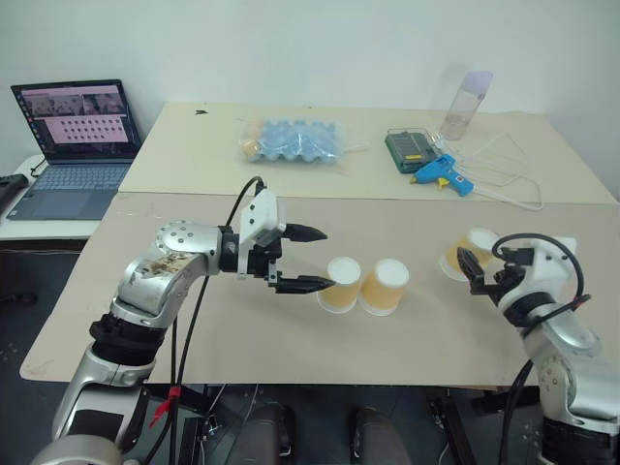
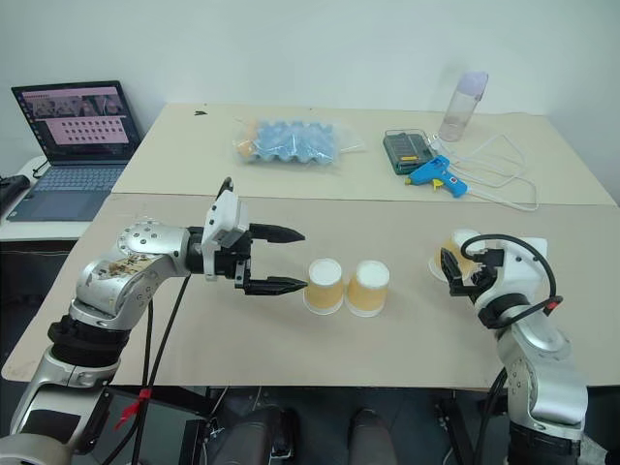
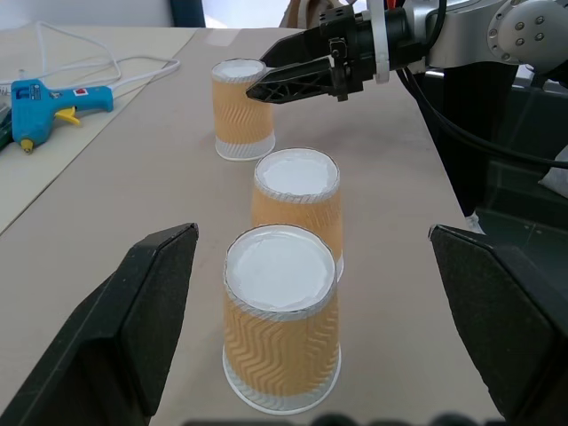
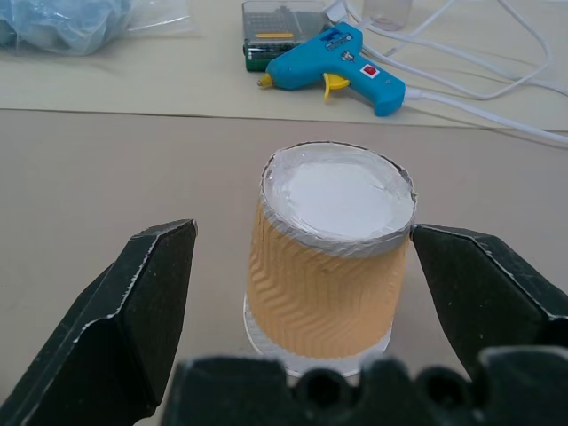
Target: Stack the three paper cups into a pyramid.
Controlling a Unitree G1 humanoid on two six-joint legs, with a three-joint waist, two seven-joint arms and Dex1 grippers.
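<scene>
Three paper cups sat upside down on the near table. Two stood side by side near centre, left cup (image 1: 340,284) and middle cup (image 1: 384,286), touching or nearly so. The third cup (image 4: 330,262) stood well apart to the right, about halfway to the table's right edge. No stacking done yet.

Risks, my read: the right gripper (image 4: 315,302) had the third cup between its spread fingers, neither finger touching. An off-centre squeeze could crush the thin wall or tip the cup. The left gripper (image 1: 308,260) hung just beside the left cup, fingers spread wide, lower fingertip (image 1: 320,284) still short of the cup and above it. A drift right and down could nudge the base pair apart.

Pose: left arm reached level, pointing right; right arm pointed level towards the far side, straddling its cup.
</scene>
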